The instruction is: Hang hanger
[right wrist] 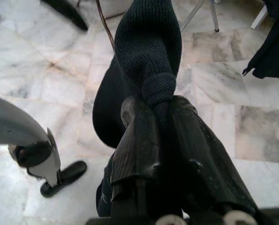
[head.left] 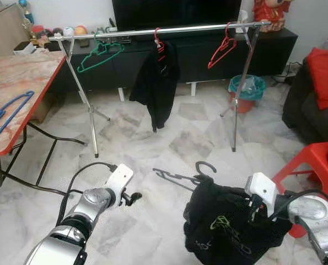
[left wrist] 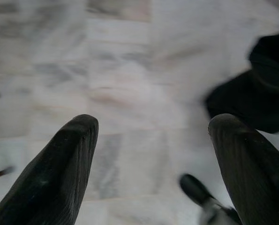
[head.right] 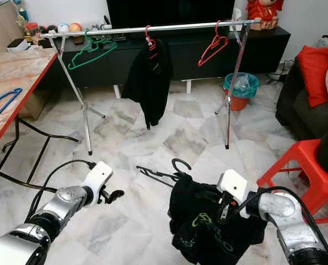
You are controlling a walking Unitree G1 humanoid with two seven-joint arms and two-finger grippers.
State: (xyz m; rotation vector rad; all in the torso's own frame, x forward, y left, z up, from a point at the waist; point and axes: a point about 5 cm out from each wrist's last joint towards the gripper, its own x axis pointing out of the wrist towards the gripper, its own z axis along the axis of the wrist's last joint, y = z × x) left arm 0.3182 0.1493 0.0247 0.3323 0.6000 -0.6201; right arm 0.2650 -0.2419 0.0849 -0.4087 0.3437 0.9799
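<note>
High over the floor, right gripper [right wrist: 158, 136] jaws pinch the black garment [head.left: 224, 226] on its hanger [head.left: 177, 176]; left gripper [left wrist: 153, 164] jaws gape empty.

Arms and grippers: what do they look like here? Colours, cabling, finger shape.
Both arms are silver metal with white wrist housings and black cables looping to them. The left gripper has two long, blunt, matte black fingers with a ribbed texture. The right gripper has the same black ribbed fingers.

Right end effector [right wrist: 160, 110]: both black fingers [right wrist: 134, 140] closed on a fold of dark knitted garment [right wrist: 146, 42], which rises beyond the fingertips. Left end effector [right wrist: 55, 176] visible beside it, above the marble floor [right wrist: 45, 75]. Another dark garment [right wrist: 275, 51] hangs further off.
</note>
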